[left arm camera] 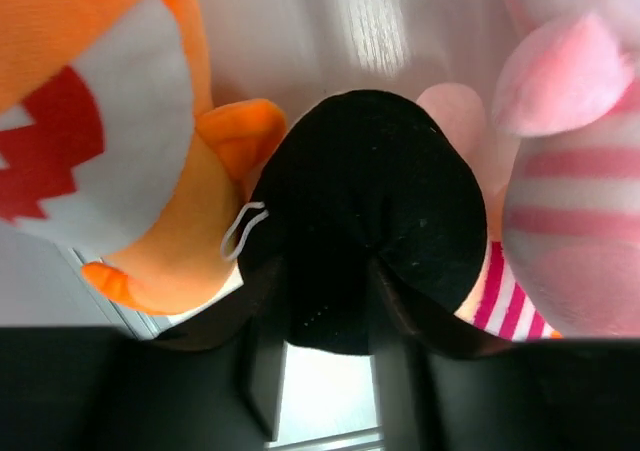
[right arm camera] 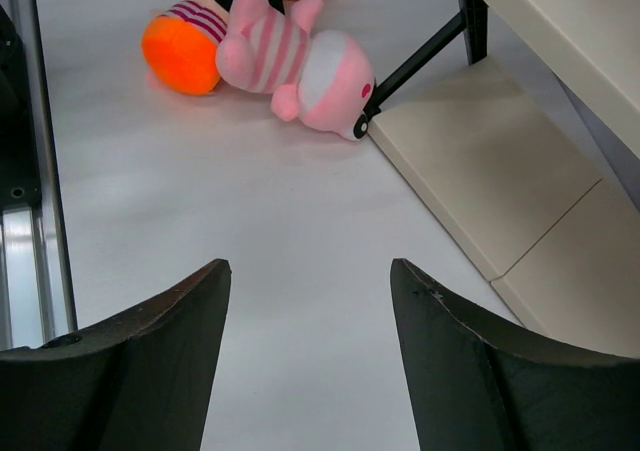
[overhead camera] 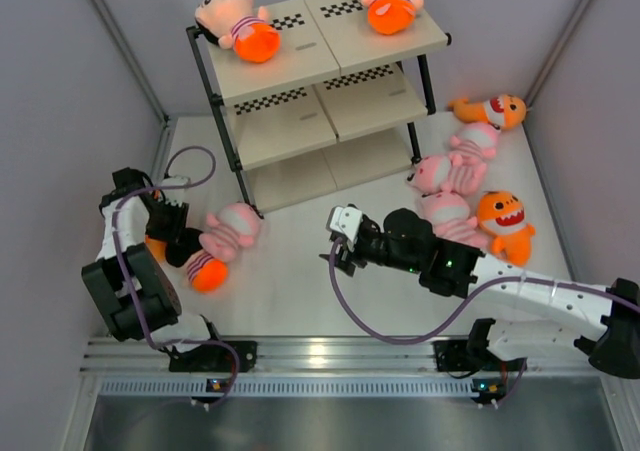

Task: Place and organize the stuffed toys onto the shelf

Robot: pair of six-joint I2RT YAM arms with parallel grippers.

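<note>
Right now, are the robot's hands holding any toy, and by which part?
The left gripper pinches the doll by its black head. The right gripper is open, holding nothing.

Dolls (overhead camera: 238,26): three. Pink striped animals (overhead camera: 445,174): four. Orange sharks (overhead camera: 505,221): three. Shelf (overhead camera: 280,131): one, three tiers. Robot arms (overhead camera: 128,281): two.

White tabletop (overhead camera: 290,301) between plain grey walls (overhead camera: 60,91)

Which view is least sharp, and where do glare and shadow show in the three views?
Left wrist: least sharp, the orange toy too close and soft, glare streaking the table. Top external: even light, a bright reflection on the rail. Right wrist: crisp pink toy, its own fingers dark and unlit.
</note>
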